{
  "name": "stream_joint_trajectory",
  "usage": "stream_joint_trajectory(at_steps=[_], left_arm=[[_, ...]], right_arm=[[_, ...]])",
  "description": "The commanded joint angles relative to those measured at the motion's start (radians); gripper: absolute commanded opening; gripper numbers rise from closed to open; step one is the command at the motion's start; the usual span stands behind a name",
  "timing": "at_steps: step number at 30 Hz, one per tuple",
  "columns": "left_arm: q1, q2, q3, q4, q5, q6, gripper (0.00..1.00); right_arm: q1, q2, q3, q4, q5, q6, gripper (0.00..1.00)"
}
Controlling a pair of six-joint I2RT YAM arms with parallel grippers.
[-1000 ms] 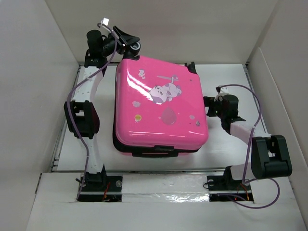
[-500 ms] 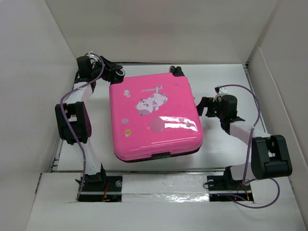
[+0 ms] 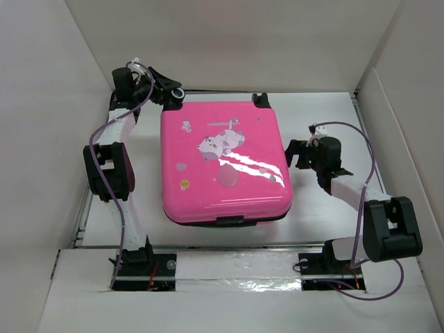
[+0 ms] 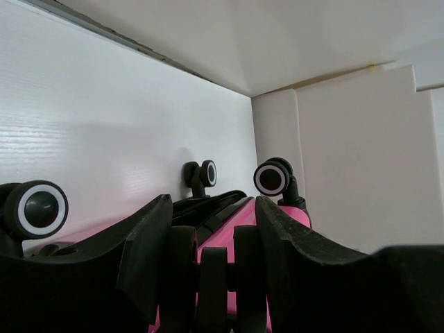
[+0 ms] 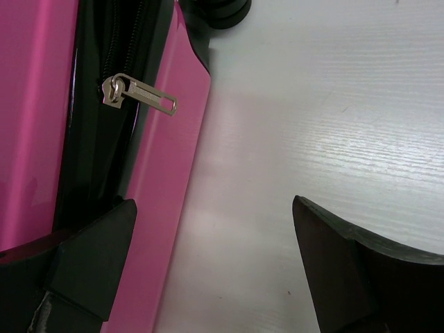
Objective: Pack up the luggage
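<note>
Top external: closed pink suitcase (image 3: 222, 163) lies flat mid-desk (image 3: 326, 114), lid up, wheels toward the far wall. Left tool (image 3: 170, 94) sits at the far-left corner; the left wrist view shows its fingers (image 4: 149, 243) pressed around the suitcase's edge (image 4: 211, 277). Right tool (image 3: 295, 154) is spread wide beside the suitcase's right edge, holding nothing, zipper pull (image 5: 139, 91) just ahead.

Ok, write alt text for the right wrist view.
A pink suitcase fills the left side, seen edge-on, its black zipper seam carrying a silver zipper pull near the top. The right gripper is open, one black finger in front of the shell, the other over the white table.
</note>
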Motion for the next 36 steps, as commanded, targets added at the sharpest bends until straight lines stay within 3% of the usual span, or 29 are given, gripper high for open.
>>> stream_joint_trajectory(at_steps=[1, 12, 15, 19, 22, 23, 24, 26, 29, 32, 34, 35, 36], left_arm=[[-0.005, -0.064, 0.094, 0.089, 0.023, -0.035, 0.0], [0.015, 0.137, 0.35, -0.13, -0.003, 0.074, 0.0], [0.015, 0.157, 0.35, -0.17, -0.005, 0.093, 0.0], [0.033, 0.131, 0.301, -0.155, -0.007, 0.102, 0.0], [0.044, 0.122, 0.299, -0.187, -0.022, 0.117, 0.38], [0.044, 0.11, 0.305, -0.205, -0.037, 0.14, 0.63], [0.044, 0.101, 0.322, -0.228, -0.078, 0.154, 0.73], [0.055, 0.061, 0.347, -0.282, -0.137, 0.179, 0.88], [0.075, -0.01, 0.376, -0.334, -0.273, 0.209, 0.95], [0.121, -0.137, 0.254, -0.313, -0.42, 0.203, 0.95], [0.144, -0.238, -0.043, -0.138, -0.477, 0.112, 0.88], [0.155, -0.346, -0.172, -0.065, -0.488, 0.07, 0.77], [0.164, -0.394, -0.399, 0.007, -0.496, 0.033, 0.64]], right_arm=[[0.019, -0.018, 0.019, 0.003, 0.01, -0.001, 1.0], [0.019, -0.067, -0.002, -0.009, 0.033, 0.007, 1.0], [0.019, -0.1, -0.024, -0.001, 0.044, 0.017, 0.98], [0.019, -0.11, -0.034, 0.002, 0.045, 0.024, 0.88], [0.019, -0.108, -0.039, 0.009, 0.048, 0.03, 0.85], [0.019, -0.11, -0.042, 0.011, 0.05, 0.031, 0.85], [0.019, -0.113, -0.047, 0.015, 0.056, 0.036, 0.83], [0.019, -0.116, -0.059, 0.023, 0.059, 0.04, 0.82], [0.019, -0.125, -0.077, 0.04, 0.051, 0.053, 0.76], [0.019, -0.146, -0.108, 0.065, 0.042, 0.068, 0.67], [0.019, -0.16, -0.128, 0.091, 0.039, 0.086, 0.56], [0.019, -0.175, -0.14, 0.1, 0.037, 0.093, 0.5], [0.019, -0.182, -0.163, 0.117, 0.028, 0.099, 0.44]])
